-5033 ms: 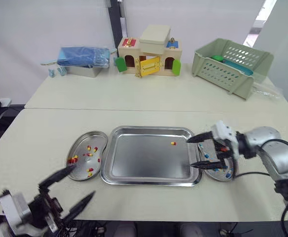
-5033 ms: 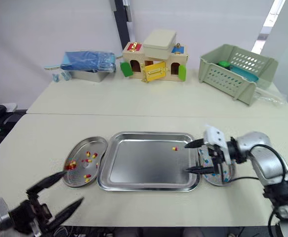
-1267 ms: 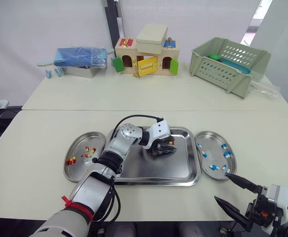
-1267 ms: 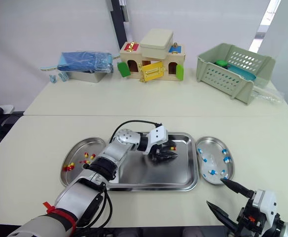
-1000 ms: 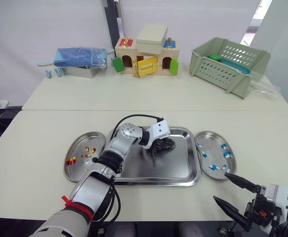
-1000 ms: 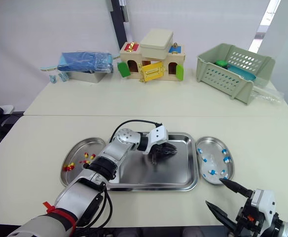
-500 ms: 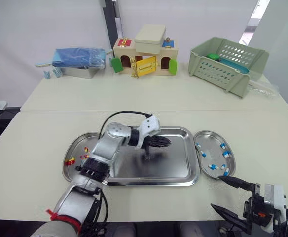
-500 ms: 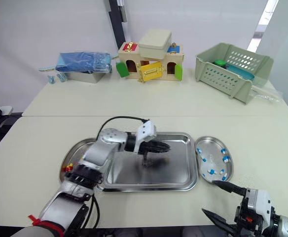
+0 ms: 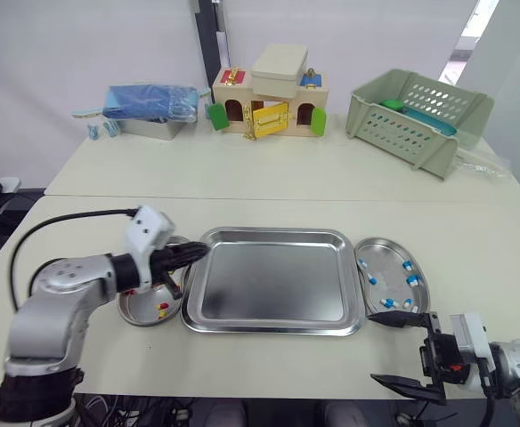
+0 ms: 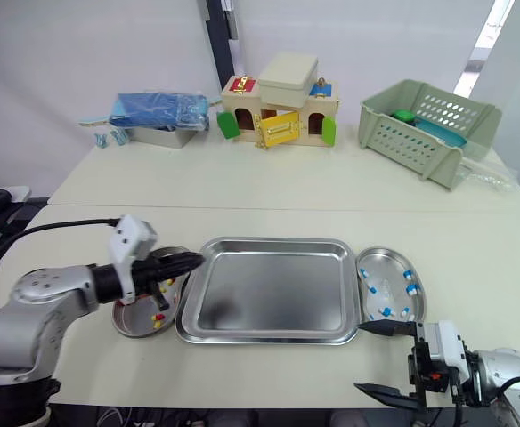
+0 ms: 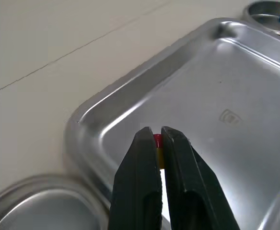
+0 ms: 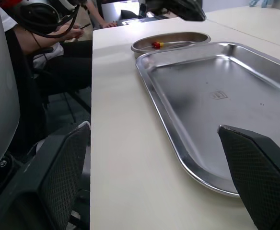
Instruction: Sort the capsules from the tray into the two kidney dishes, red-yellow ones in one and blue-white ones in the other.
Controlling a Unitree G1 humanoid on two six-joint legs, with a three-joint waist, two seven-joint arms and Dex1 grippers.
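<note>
Your left gripper (image 9: 199, 253), mid-left, pinches the capsule (image 11: 157, 143) over the tray (image 9: 269, 233) edge (right gripper (image 10: 360, 356) is spread open), so releasing now probably misses the dish (image 9: 138, 318).

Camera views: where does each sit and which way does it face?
Eye views: head stereo pair, facing forward and down at the tray; left gripper and right gripper show.
Left wrist view: left wrist, looking along its shut fingers, which pinch a red-yellow capsule above the tray's corner.
Right wrist view: right wrist, looking between its open fingers across the tray to the left kidney dish.
Shared: every view shows the tray.
</note>
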